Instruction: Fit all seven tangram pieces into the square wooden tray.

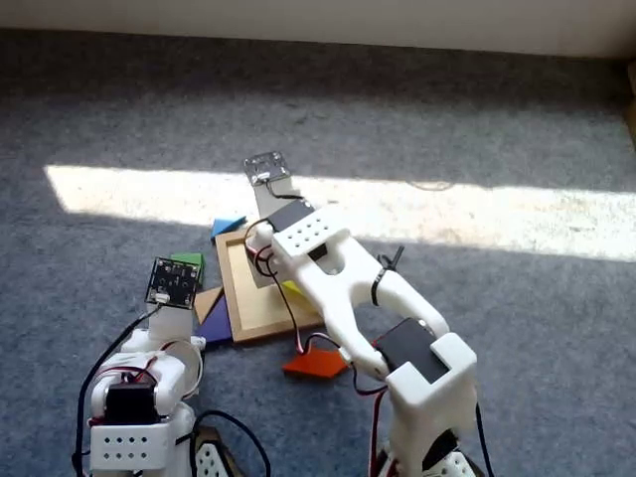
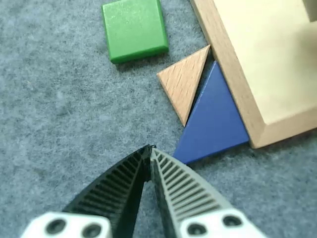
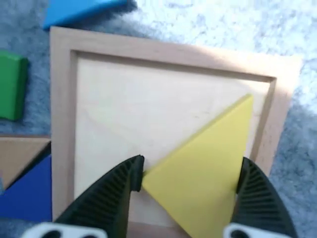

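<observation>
The square wooden tray [image 3: 62, 124] lies on grey carpet. My right gripper [image 3: 190, 171] hangs over it, its fingers pressed against both sides of a yellow triangle [image 3: 203, 163] that sits in one corner half of the tray. My left gripper [image 2: 150, 148] is shut and empty just above the carpet, its tip beside a dark blue triangle [image 2: 213, 119]. That triangle and a wooden triangle [image 2: 185, 82] lie against the tray's rim [image 2: 223, 59]. A green square [image 2: 134, 29] rests farther off. A light blue triangle [image 3: 79, 10] lies past the tray's far edge. An orange piece [image 1: 316, 363] sits near the tray's front corner.
The right arm [image 1: 328, 268] stretches across the tray [image 1: 234, 288] from the front right and hides much of it. The left arm's wrist [image 1: 174, 281] stands to the left of the tray. A sunlit band [image 1: 497, 224] crosses the carpet behind.
</observation>
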